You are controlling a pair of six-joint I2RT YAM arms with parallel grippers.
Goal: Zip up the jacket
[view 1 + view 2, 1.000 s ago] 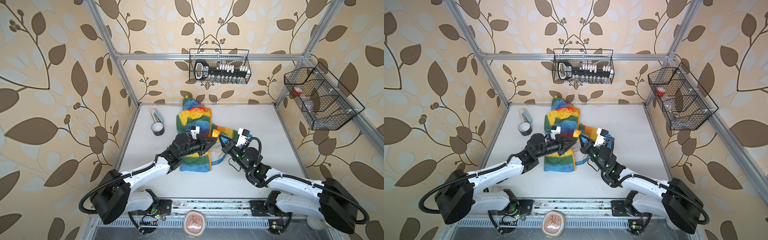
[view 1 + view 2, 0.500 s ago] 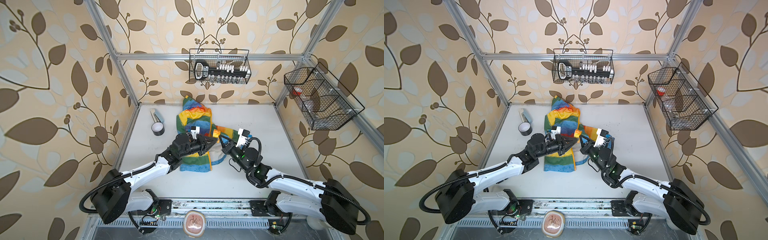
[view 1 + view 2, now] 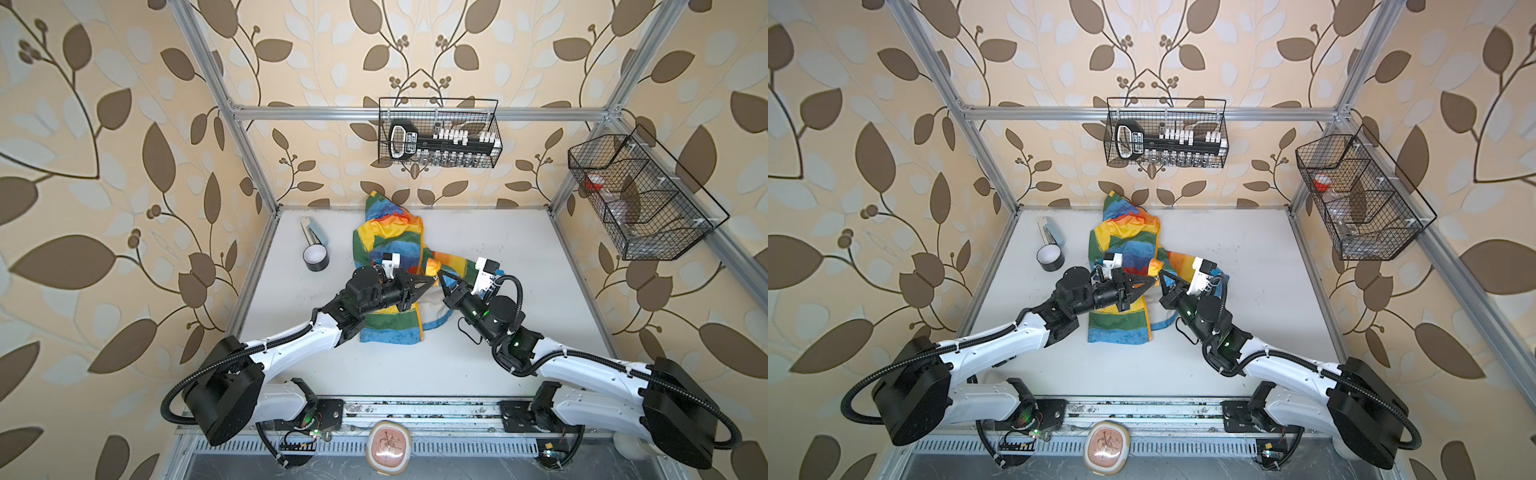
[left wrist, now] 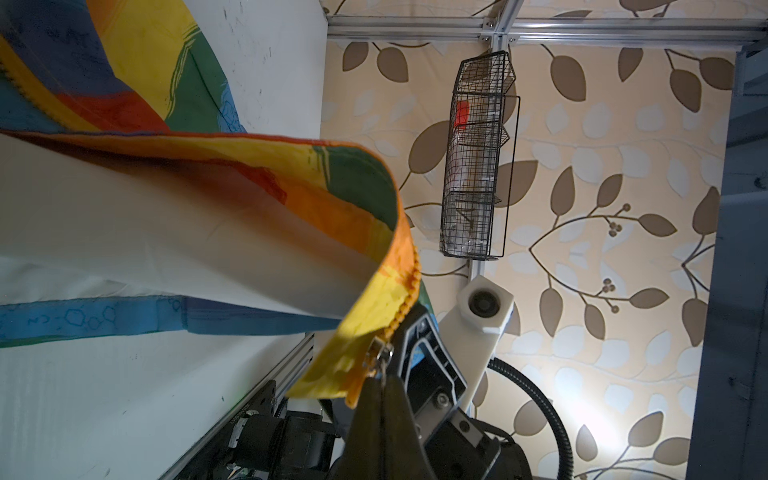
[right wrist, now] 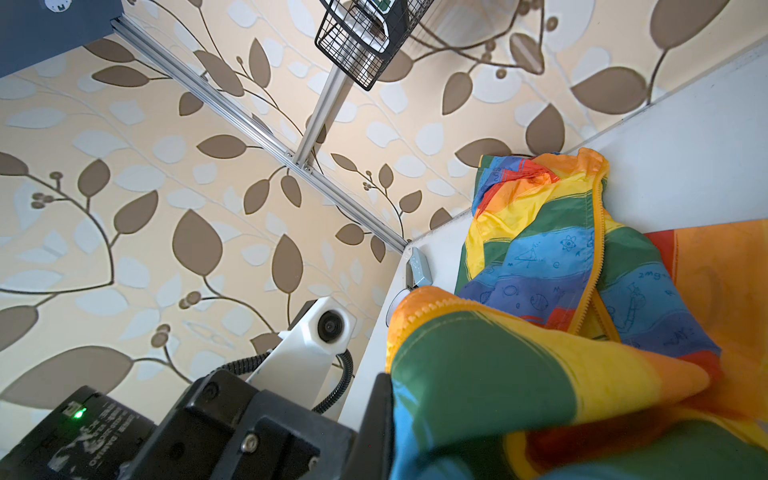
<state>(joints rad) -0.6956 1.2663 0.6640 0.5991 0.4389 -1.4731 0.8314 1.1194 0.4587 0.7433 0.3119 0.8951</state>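
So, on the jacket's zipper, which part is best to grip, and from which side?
Grip the metal pull tab that hangs off the zipper slider, pinching its flat faces. Come from the side that the tab points to, roughly in line with the orange teeth; the slider itself is small. The left gripper is shut on it this way.

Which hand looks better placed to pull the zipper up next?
Probably the left hand: it pinches the zipper pull, while the right hand grips the jacket fabric beside it.
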